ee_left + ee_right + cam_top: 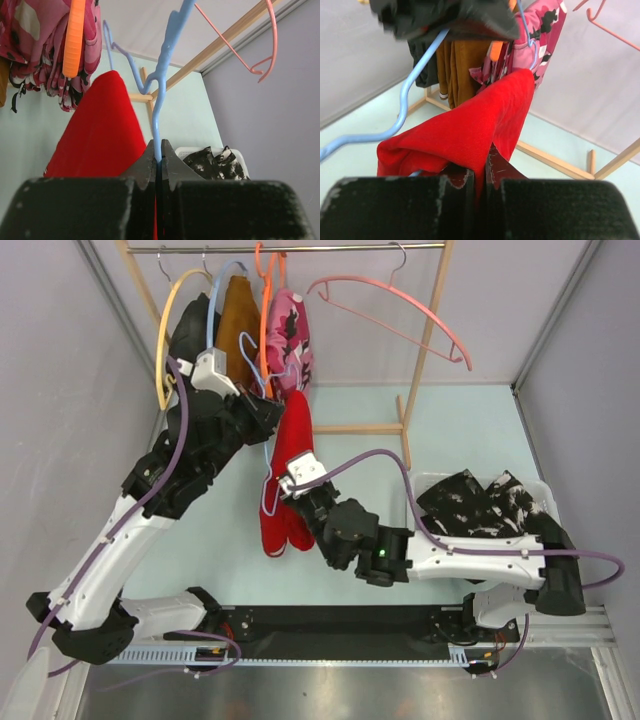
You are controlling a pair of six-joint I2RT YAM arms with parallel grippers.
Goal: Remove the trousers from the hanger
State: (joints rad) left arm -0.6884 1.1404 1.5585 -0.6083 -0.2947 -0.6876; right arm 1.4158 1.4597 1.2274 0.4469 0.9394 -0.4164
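The red trousers [287,445] hang folded over a light blue hanger [247,360], held off the rack in front of it. My left gripper [158,158] is shut on the hanger's thin blue wire [158,115], just above the red cloth [100,132]. My right gripper [481,167] is shut on a fold of the red trousers [470,125], on their right side [285,496]. The black trousers with white splotches [480,505] lie in a white bin [546,492] at the right.
A wooden rack [425,335] at the back carries a yellow hanger [165,330], a mustard-brown garment [238,315], a pink floral garment [292,335] on an orange hanger [75,35] and a bare pink hanger [400,300]. Grey walls close both sides.
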